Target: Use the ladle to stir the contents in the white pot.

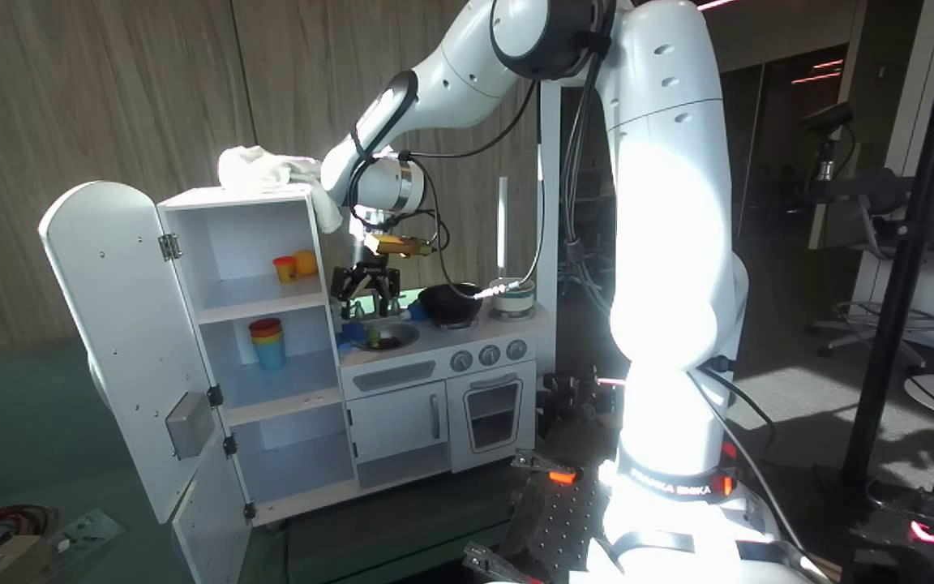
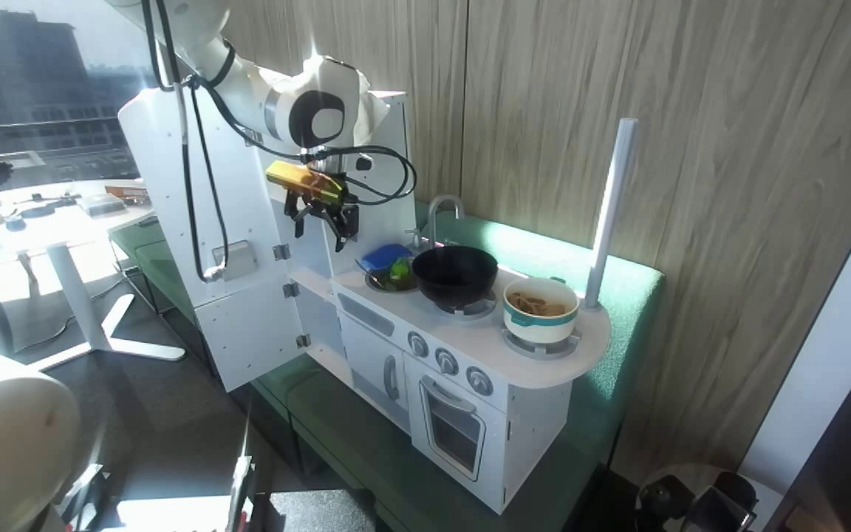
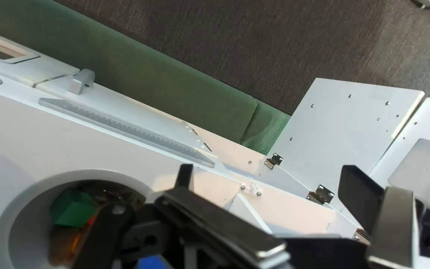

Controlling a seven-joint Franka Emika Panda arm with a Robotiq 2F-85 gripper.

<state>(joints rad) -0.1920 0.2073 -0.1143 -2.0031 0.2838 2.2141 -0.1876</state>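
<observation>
Only an exterior view clearly shows the white pot's contents.

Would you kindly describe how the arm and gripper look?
The arm is white and rounded, trimmed in black, with white lettering on its black base band and black cables looping outside. The gripper is mostly black and two-fingered; a yellow casing sits above.

In an exterior view, the counter carries, on burners, a black wok and, at its four o'clock, a white pot.
</observation>
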